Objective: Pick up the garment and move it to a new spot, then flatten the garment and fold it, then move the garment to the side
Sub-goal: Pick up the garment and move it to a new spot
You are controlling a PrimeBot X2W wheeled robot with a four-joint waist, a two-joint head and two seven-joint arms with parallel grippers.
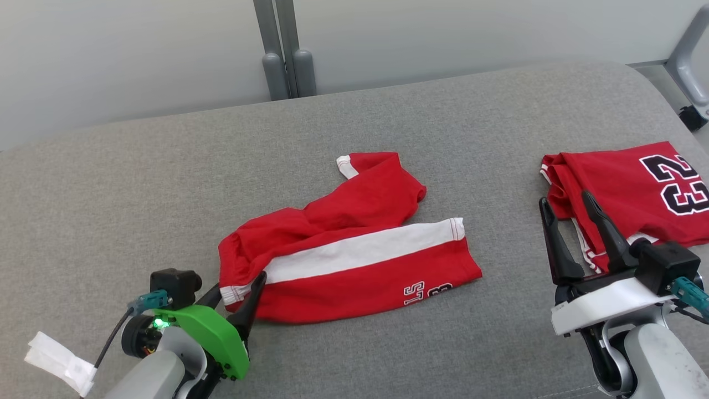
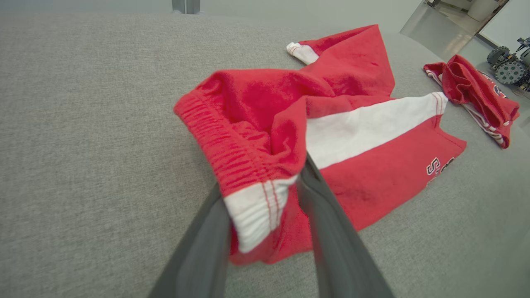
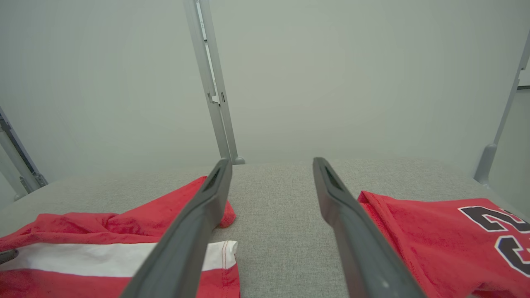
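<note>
On the grey cushion [image 1: 166,183], near its middle, we see the red shorts [image 1: 354,249] lying crumpled.
Our left gripper [image 2: 263,182] straddles the waistband with fingers spread; our right gripper [image 1: 566,199] hovers, fingers wide apart, beside a folded jersey [image 1: 637,188].

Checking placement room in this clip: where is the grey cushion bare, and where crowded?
Bare: far strip between shorts and posts, the cushion left of the shorts, the gap between shorts and jersey. Crowded: right gripper at the jersey's edge, left gripper at the waistband.
</note>
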